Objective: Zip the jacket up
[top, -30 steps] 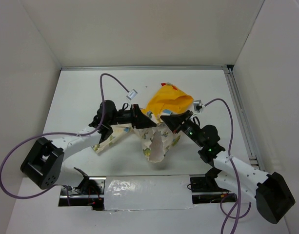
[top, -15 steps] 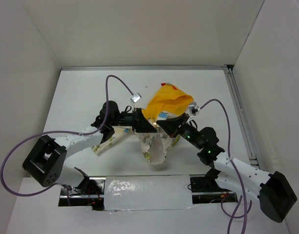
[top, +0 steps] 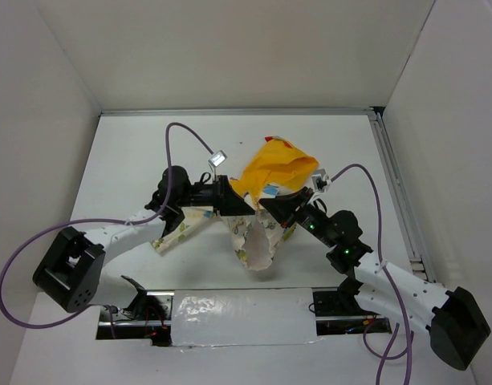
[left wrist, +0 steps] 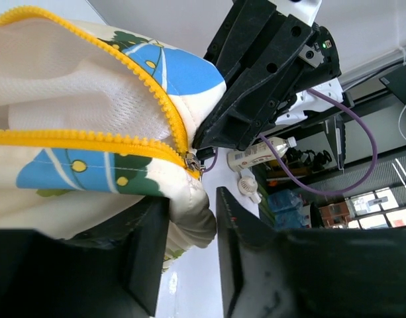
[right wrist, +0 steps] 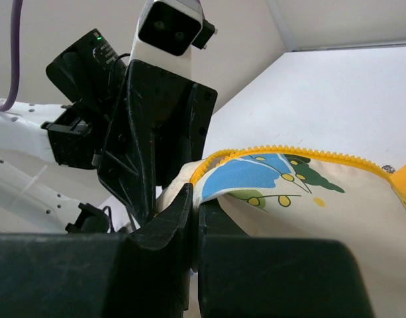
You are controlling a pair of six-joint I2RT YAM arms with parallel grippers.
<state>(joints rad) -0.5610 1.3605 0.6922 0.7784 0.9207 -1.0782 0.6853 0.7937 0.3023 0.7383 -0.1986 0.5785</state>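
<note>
My left gripper (left wrist: 191, 207): closed on jacket (left wrist: 90, 152) fabric under zipper slider (left wrist: 192, 163), center frame.
My right gripper (right wrist: 196, 199): pinching jacket's yellow zipper edge.

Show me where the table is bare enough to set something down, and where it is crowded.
Bare: the table has a far strip behind the hood, and its right side between the right gripper and the rail. Crowded: the middle, where the left gripper and right gripper both pinch the jacket.
</note>
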